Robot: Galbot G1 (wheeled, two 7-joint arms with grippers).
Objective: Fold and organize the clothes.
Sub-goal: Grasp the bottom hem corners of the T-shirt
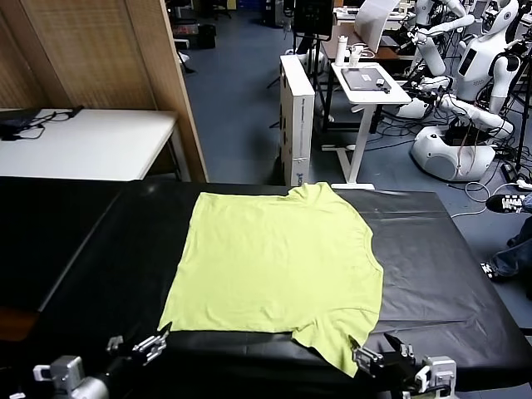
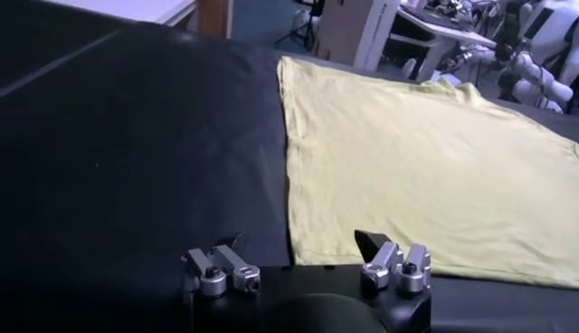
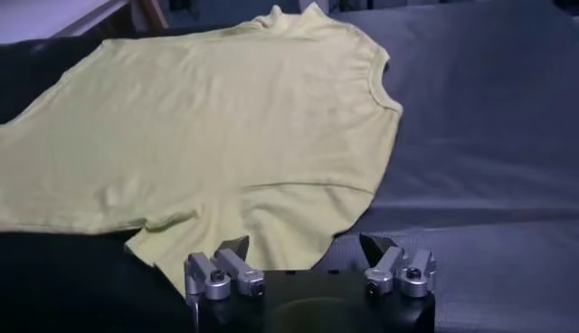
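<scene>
While the lime T-shirt [image 1: 278, 266] lies spread flat on the black desk [image 1: 432, 274], I see my left gripper [image 1: 137, 347] near its hem corner, fingers released, and my right gripper [image 1: 384, 359] just beside the near sleeve, fingers released too.

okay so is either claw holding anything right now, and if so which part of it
Nothing is held. The left claw and right claw are both open at the near table edge, and the T-shirt lies flat and free.
</scene>
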